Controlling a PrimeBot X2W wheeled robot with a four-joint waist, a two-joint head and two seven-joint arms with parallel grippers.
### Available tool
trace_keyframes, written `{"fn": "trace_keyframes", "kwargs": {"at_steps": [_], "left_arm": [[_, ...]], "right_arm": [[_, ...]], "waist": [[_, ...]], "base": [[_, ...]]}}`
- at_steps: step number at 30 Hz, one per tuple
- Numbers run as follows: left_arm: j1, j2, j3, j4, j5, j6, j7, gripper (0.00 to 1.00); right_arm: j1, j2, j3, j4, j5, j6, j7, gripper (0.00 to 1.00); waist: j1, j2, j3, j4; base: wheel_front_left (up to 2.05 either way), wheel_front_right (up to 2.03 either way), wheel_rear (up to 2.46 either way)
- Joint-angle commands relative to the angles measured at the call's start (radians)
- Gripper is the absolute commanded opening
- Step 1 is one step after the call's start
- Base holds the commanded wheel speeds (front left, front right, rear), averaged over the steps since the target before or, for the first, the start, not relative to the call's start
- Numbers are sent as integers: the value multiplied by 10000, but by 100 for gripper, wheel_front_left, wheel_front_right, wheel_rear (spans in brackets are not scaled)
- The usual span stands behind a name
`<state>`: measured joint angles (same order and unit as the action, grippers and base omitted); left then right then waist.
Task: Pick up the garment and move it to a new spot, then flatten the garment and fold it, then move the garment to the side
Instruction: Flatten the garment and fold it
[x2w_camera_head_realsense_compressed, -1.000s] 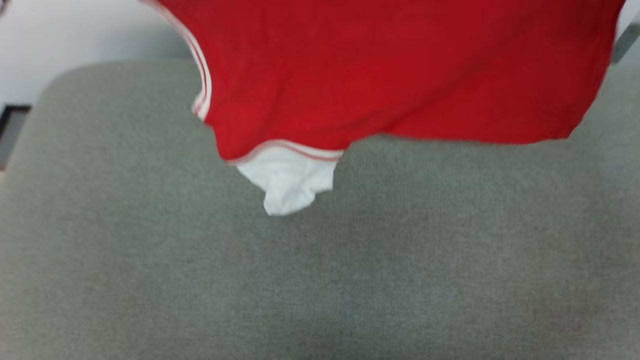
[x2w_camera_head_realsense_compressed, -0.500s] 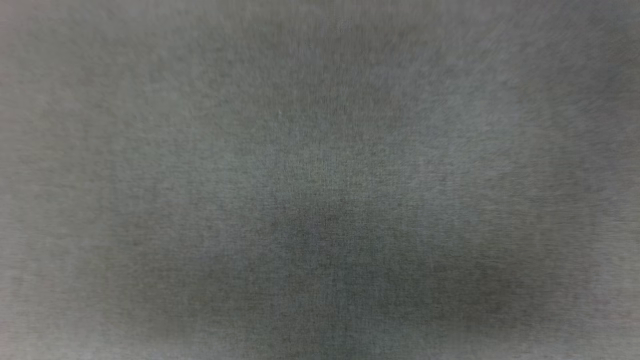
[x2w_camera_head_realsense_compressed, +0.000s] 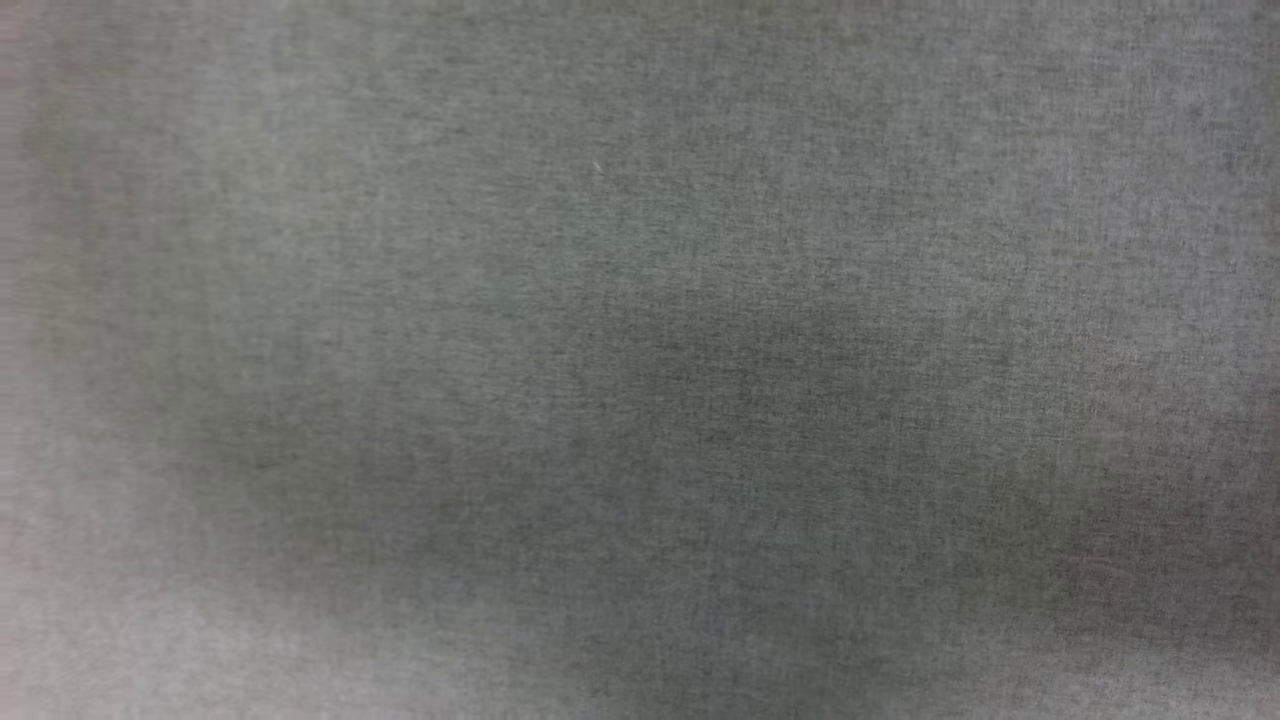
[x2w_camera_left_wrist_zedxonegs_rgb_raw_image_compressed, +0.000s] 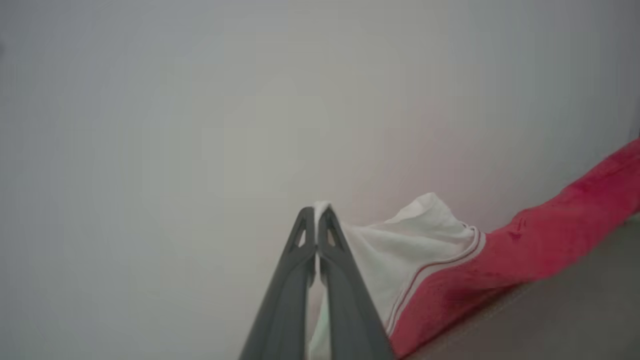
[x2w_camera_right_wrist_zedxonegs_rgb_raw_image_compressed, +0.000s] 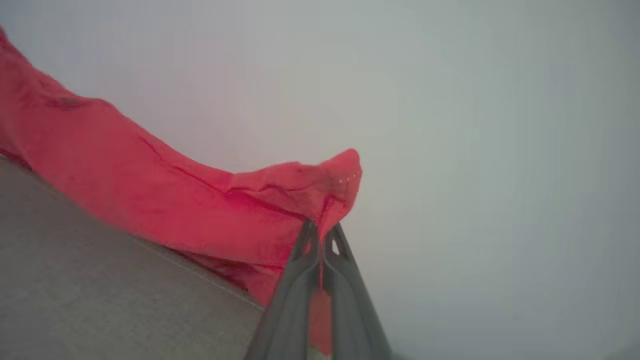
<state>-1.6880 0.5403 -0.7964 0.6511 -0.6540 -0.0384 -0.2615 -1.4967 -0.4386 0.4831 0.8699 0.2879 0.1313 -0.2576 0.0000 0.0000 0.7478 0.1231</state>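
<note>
Garment (x2w_camera_left_wrist_zedxonegs_rgb_raw_image_compressed: 525, 245) runs off the edge of both wrist views; you see your left gripper (x2w_camera_left_wrist_zedxonegs_rgb_raw_image_compressed: 316, 222) clenched on its white end, right gripper (x2w_camera_right_wrist_zedxonegs_rgb_raw_image_compressed: 320, 234) on its red end, beside the grey surface (x2w_camera_right_wrist_zedxonegs_rgb_raw_image_compressed: 100, 280).

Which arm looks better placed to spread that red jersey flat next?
Neither clearly: left gripper is shut on the jersey by its white sleeve, right gripper on a red edge; both likely stretch it together.

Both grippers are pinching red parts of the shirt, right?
Not both. The left gripper pinches the white sleeve of the shirt, as the left wrist view shows. The right gripper does pinch a red part.
</note>
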Motion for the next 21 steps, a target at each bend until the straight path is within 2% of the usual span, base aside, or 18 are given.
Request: {"fn": "trace_keyframes", "kwargs": {"at_steps": [1, 5, 8, 9, 12, 15, 21], "left_arm": [[429, 21, -102, -2, -179, -150, 228, 0], [2054, 474, -627, -529, -1030, -647, 1524, 0], [3246, 874, -1072, -1182, -1579, -770, 2449, 0], [3246, 874, -1072, -1182, -1579, -770, 2449, 0], [4560, 1514, -1363, -2142, -2118, -737, 3209, 0], [6006, 2218, -1615, -3390, -2601, -287, 3722, 0], [8975, 3842, -1816, -6342, -3786, 1338, 4128, 0]], "right_arm": [[330, -114, 148, -52, 405, -11, 101, 0], [1421, -784, 825, -549, 1753, -11, 863, 0], [2475, -1187, 1186, -1002, 2617, -11, 1561, 0], [2475, -1187, 1186, -1002, 2617, -11, 1561, 0], [3629, -1695, 1351, -1652, 3552, -11, 2247, 0], [4963, -2214, 1470, -2411, 4371, -12, 2937, 0], [7627, -3434, 1590, -4412, 5552, -12, 4356, 0]], "waist": [[0, 0, -606, 278], [0, 0, -1760, 306], [0, 0, -2561, 307], [0, 0, -2561, 307], [0, 0, -3292, 279], [0, 0, -3979, 235], [0, 0, -4936, 79]], "base": [[0, 0, 0], [0, 0, 0], [0, 0, 0], [0, 0, 0], [0, 0, 0], [0, 0, 0], [0, 0, 0]]}}
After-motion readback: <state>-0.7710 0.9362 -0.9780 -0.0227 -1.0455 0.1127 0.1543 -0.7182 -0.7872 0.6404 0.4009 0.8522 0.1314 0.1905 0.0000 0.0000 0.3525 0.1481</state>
